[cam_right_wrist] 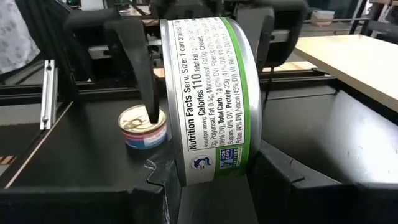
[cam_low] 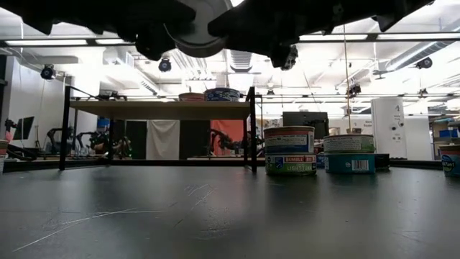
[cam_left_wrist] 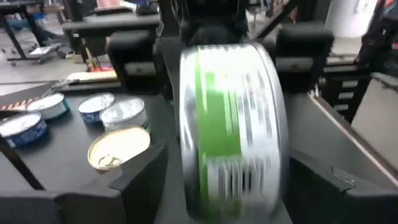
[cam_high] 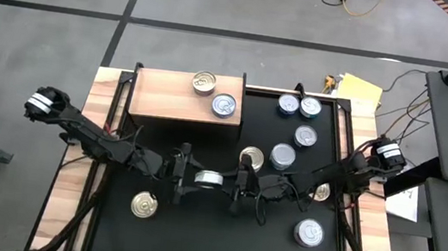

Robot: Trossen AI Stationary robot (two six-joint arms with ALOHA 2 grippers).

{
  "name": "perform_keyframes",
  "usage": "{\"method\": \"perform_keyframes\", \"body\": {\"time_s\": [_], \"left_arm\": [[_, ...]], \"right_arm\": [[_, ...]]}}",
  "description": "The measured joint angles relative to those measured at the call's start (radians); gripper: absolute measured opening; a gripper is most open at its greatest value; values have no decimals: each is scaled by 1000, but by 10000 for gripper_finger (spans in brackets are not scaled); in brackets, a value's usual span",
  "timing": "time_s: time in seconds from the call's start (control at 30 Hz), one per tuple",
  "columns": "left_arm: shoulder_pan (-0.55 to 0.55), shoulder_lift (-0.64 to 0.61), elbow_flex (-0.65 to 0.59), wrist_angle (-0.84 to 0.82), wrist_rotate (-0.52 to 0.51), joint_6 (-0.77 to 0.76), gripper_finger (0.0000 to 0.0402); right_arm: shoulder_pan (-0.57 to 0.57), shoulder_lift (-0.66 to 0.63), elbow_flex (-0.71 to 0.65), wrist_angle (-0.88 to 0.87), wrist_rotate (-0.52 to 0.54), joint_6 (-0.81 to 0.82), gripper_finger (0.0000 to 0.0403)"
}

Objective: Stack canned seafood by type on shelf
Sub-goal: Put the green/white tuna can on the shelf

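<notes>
Both arms meet over the middle of the black table (cam_high: 191, 243), above the surface. A green-labelled tin (cam_high: 209, 178) sits on edge between the two grippers.

Right gripper (cam_high: 234, 181): jaws clamped on the tin's flat faces; in its wrist view the nutrition label faces the camera and the fingers (cam_right_wrist: 283, 177) press either side.

Left gripper (cam_high: 187, 175): jaws spread, standing at either side of the same tin; whether they touch it I cannot tell.

Wooden shelf (cam_high: 158, 95) at the far left of the table: one gold-topped tin (cam_high: 204, 82) and one silver-topped tin (cam_high: 224, 105) on its top, close together near its right end.

Loose tins: a group (cam_high: 298, 108) to the right of the shelf, a gold tin (cam_high: 144, 205) near left, a silver tin (cam_high: 309, 233) near right.
</notes>
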Motion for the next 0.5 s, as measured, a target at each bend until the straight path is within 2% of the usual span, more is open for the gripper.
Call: {"method": "perform_keyframes", "body": {"time_s": [0.1, 0.2, 0.27, 0.3, 0.4, 0.5], "left_arm": [[-1, -4, 1, 18, 3, 0, 228], [-1, -14, -7, 16, 6, -6, 176], [-1, -16, -12, 17, 1, -20, 126], [0, -17, -13, 14, 2, -23, 120], [0, -17, -16, 3, -16, -46, 122], [-2, -37, -16, -11, -64, -102, 122]], "right_arm": [[1, 11, 0, -3, -4, 2, 131], [1, 19, 0, -5, -2, 1, 133], [1, 19, -1, -3, -3, 7, 162], [1, 19, -1, 3, -3, 11, 184], [1, 19, -1, 8, -3, -7, 243], [1, 8, -1, -9, 2, -37, 281]]}}
